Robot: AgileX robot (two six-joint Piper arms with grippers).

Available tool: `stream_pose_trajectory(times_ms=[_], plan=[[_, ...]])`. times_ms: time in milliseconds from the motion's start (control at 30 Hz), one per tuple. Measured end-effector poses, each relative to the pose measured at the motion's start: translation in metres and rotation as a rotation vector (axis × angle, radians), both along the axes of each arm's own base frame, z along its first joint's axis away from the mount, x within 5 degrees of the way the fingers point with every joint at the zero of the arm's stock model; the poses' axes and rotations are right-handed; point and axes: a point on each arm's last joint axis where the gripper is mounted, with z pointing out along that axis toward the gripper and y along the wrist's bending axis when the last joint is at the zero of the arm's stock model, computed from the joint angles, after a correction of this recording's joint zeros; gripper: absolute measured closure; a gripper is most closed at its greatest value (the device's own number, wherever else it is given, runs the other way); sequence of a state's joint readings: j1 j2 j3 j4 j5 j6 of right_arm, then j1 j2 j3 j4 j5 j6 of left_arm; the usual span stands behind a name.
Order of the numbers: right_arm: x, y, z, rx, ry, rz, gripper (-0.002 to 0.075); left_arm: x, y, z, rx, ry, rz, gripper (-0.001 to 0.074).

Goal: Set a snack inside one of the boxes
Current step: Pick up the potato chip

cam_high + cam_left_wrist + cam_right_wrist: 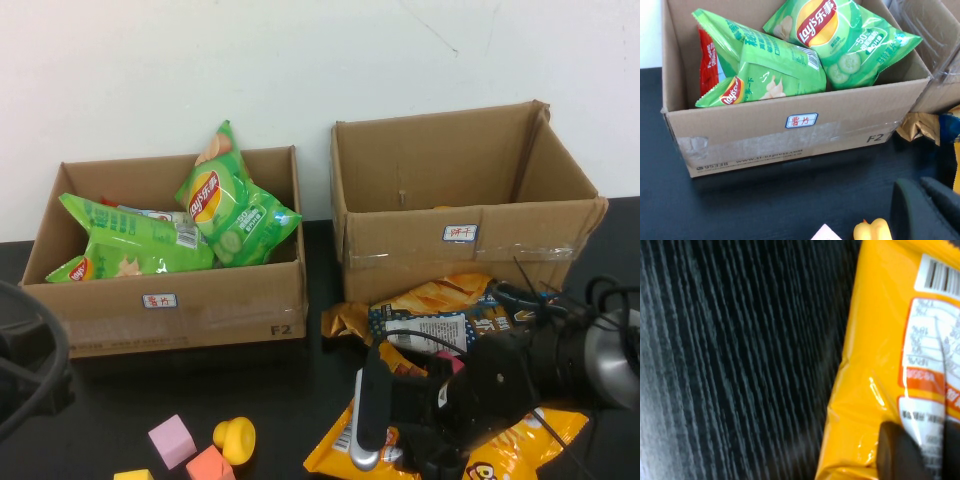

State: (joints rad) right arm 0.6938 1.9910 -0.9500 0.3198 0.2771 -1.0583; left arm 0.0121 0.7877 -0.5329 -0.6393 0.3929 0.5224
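Foreground: right gripper (385,452) low over the near yellow snack bag (520,440), fingers (902,452) closing on its printed face, apparently to lift it for boxing. Left gripper (925,207) parked at the near left edge; its fingers are together. Toys, four (200,445), loose on the black table (280,400). Further bags, roughly two (440,310), heaped behind. Boxes, two: lower box (170,305) holding two green chip bags (235,200); taller box (465,235) seemingly nearly empty.
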Motion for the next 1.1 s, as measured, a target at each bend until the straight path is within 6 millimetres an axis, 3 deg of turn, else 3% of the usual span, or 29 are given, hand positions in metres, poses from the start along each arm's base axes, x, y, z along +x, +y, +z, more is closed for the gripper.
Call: stream_pose_trajectory(times_ms=[200, 433, 933, 1100], plan=[[0.0, 0.0, 0.006, 0.011, -0.011, -0.003, 0.0573, 0.0, 0.0, 0.0, 0.003, -0.001, -0.002, 0.0736], [-0.004, -0.004, 0.032, 0.037, -0.057, 0.017, 0.069, 0.0, 0.0, 0.0, 0.005, 0.0, -0.003, 0.0736], [-0.016, -0.013, 0.098, 0.129, -0.179, 0.043, 0.0716, 0.0, 0.0, 0.0, 0.005, 0.0, -0.003, 0.0736], [-0.008, -0.008, 0.137, 0.186, -0.304, 0.075, 0.0716, 0.0, 0.0, 0.0, 0.006, -0.004, -0.001, 0.0736]])
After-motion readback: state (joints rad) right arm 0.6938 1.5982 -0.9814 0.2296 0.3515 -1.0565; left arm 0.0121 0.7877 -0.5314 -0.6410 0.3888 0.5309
